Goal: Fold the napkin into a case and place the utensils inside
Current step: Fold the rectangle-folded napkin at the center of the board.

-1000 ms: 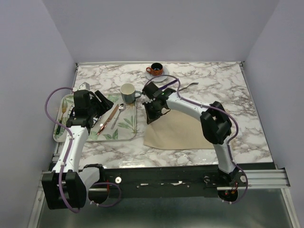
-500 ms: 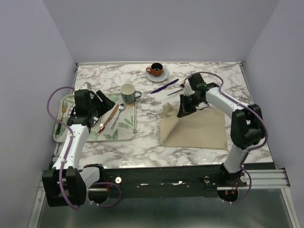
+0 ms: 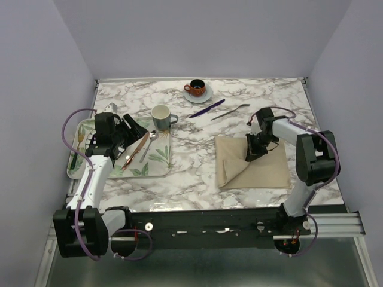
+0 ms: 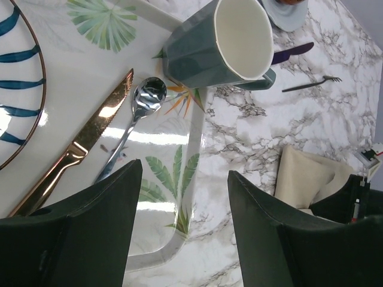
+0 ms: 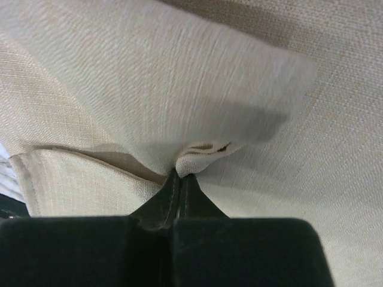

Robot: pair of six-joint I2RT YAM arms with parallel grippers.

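**While One Hovered, One Gripped**

While the left gripper (image 4: 182,179) hung over the tray (image 3: 160,166) with its jaws spread, the purple knife (image 3: 207,108) and fork (image 3: 230,112) lay on the table (image 3: 281,95) beyond the mug (image 3: 161,115). Farther right, the right gripper (image 5: 179,176) clenched a fold of the napkin (image 3: 263,172), which lay partly doubled over near the front edge.

place: lab robot cell | evidence: plain walls (image 3: 197,36), aluminium rail (image 3: 335,224), marble tabletop (image 3: 269,95)
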